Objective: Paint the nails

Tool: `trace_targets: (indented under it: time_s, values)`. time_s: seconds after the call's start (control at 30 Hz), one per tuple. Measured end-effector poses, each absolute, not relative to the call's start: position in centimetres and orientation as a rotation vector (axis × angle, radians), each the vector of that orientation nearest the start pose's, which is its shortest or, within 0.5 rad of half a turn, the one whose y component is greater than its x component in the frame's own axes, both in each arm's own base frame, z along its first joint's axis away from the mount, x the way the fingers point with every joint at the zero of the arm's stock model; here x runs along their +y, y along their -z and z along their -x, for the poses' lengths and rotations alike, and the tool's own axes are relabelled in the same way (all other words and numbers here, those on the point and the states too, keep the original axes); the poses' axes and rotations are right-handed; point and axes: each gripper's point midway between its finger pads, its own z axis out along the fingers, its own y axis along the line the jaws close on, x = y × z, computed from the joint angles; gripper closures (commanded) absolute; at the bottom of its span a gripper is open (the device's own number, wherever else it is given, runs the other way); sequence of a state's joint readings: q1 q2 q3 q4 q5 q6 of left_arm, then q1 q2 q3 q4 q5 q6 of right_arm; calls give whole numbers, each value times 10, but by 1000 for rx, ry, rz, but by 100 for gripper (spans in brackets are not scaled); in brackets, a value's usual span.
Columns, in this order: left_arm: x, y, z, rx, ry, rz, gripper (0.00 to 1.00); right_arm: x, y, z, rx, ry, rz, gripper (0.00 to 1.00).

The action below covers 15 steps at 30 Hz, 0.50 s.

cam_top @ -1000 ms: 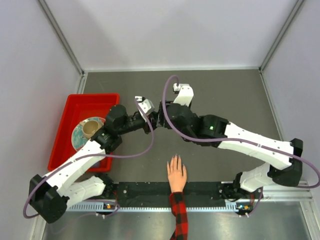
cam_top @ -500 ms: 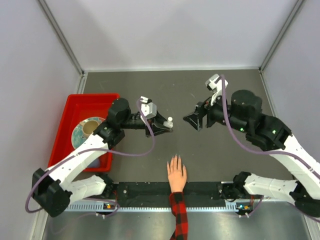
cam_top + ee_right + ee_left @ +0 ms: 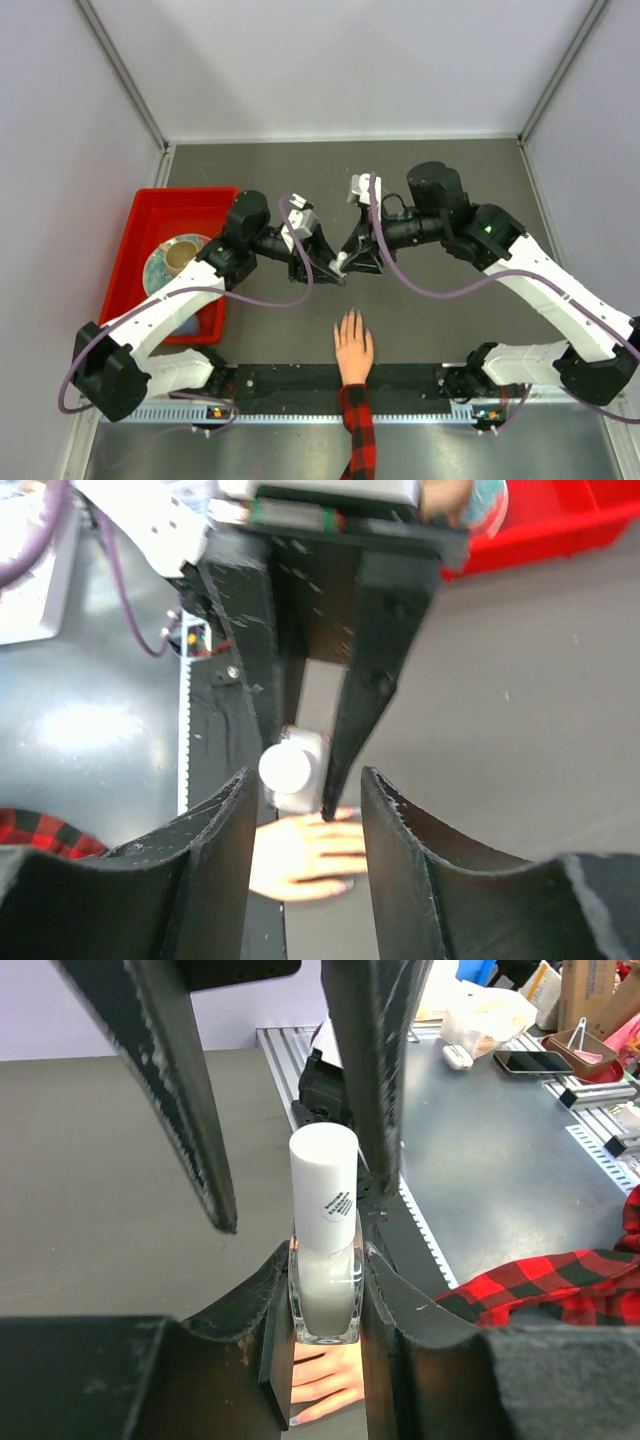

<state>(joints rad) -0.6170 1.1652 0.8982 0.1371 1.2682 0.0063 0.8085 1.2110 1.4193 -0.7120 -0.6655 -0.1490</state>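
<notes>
Left gripper (image 3: 325, 1305) is pressed together on the square glass body of a small clear bottle (image 3: 325, 1295), one finger flat on each side, holding it upright. The bottle is filled with a whitish liquid and topped by a tall white cap (image 3: 323, 1185). Right gripper (image 3: 300, 1200) faces it from the opposite side with its jaws spread around that cap. In the left wrist view one finger runs close along the cap's side, while the other stands clear of it with bare table (image 3: 110, 1220) showing between, so the cap is bracketed but not pinched. The right wrist view shows the same white cap sitting in the gap between its two fingers.

A small diamond-set sticker (image 3: 339, 1206) on the cap carries dark print too fine to read.

From above, the left arm runs from its base at the near left, past a red bin (image 3: 180, 192), and reaches rightward. The right arm rises from the near right, bends high at its elbow and swings back leftward. The two grippers meet nose to nose over the middle of the table.

A human hand (image 3: 353, 348) in a red-and-black plaid sleeve (image 3: 357, 430) lies palm down at the near edge, fingers pointing toward the bottle, which is near but apart from it. The nails (image 3: 351, 317) tip those fingers, pale greyish in colour.
</notes>
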Motion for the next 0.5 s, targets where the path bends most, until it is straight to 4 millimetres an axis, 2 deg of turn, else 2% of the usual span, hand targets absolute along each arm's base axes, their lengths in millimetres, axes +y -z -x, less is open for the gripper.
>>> trace_targets:
  time_s: [0.3,0.43,0.5]
  values:
    - [-304,-293,-135,1163,1511,-1438,100,308,-356,-138,1561,-1141,1382,59]
    - [-304,-293,-135,1163,1511,-1438,100,311,-359,-138,1555,-1157,1399,68]
    - [-304,-293,-135,1164,1511,-1438,100,312,-356,-139,1565,-1159,1408,69]
